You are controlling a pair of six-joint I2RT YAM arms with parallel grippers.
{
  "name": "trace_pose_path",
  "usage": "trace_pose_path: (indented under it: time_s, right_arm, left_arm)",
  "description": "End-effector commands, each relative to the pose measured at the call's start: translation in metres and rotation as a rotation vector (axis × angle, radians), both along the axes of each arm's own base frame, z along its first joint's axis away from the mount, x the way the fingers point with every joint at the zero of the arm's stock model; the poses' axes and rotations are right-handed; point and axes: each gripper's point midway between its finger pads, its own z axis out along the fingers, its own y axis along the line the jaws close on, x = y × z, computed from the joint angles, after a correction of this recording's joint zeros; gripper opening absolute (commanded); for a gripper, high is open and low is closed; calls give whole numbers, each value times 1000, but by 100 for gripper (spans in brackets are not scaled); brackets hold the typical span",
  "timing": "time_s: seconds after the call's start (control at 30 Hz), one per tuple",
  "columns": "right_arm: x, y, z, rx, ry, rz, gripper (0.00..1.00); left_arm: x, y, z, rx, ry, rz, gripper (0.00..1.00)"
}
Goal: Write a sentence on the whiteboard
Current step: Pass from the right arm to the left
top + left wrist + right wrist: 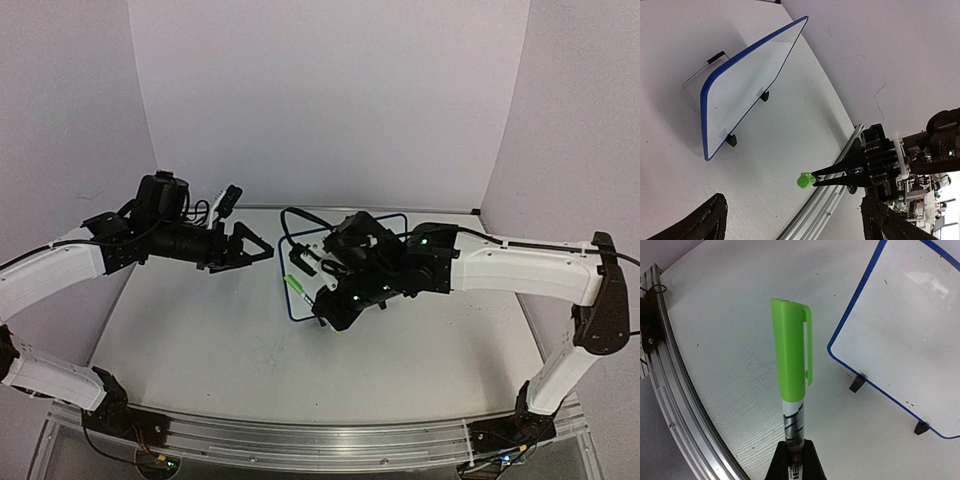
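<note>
The right arm (500,265) reaches in from the right edge and crosses in front of the board (742,85), so the top view shows only the blue frame's left side and far right corner. The left wrist view shows the board clear: it stands upright on two black feet (731,140), toward the far edge of the surface (200,340) and a little right of its middle. A thin wire stand (690,92) shows behind it. Its face reads white apart from a few small dark specks, and no writing can be made out on it. The right fingers (810,467) are closed tight on the barrel of a marker (792,425). Its green cap (789,352) is on and sticks out past the tips. In the top view the cap overlaps the left side of the board's frame, about midway up. In the right wrist view the board lies to the right of the cap, with bare surface between them. A metal rail (670,405) along the near edge shows at the left of that view. The left fingers (707,222) are spread wide and hold nothing. They hover over the surface left of the board, pointing toward the capped marker. From the left wrist the cap shows between them but farther off, touching neither. The board sits beyond the cap, well apart from the left fingers.
</note>
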Motion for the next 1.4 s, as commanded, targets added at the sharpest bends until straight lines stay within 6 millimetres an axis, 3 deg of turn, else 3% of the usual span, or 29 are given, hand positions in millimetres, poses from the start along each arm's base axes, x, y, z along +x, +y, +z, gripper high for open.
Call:
trace_pose_path:
  time_s: [0.0,0.1,0.43,0.63,0.83,1.07,1.1,1.13,1.23,1.27,1.37]
  right_arm:
    - [8,22,25,42,-94,49,0]
    - [8,28,30,57,-111,60,0]
    - [9,33,34,77,-134,68,0]
    - [15,34,32,61,-152,49,0]
    - [16,35,30,57,-154,46,0]
    - [16,31,30,66,-153,36,0]
    - [17,31,34,86,-151,23,2]
    - [18,30,37,108,-143,8,11]
    - [24,25,48,220,-97,-43,52]
    - [26,24,55,281,-67,-58,62]
    - [38,13,70,457,12,-111,77]
  left_arm:
    - [-3,-15,8,-85,26,-26,93]
    - [-4,-20,1,-72,45,-39,88]
    - [-3,-32,-11,-55,90,-86,52]
    - [-6,-37,-17,-58,114,-111,47]
    - [-9,-42,-19,-72,136,-136,35]
    - [-7,-42,-18,-88,126,-123,0]
    - [-6,-41,-17,-97,122,-113,0]
    - [-6,-41,-14,-110,115,-105,0]
    - [-2,-39,-5,-152,93,-72,0]
    - [0,-38,-1,-165,82,-61,0]
    - [4,-34,17,-228,34,-34,0]
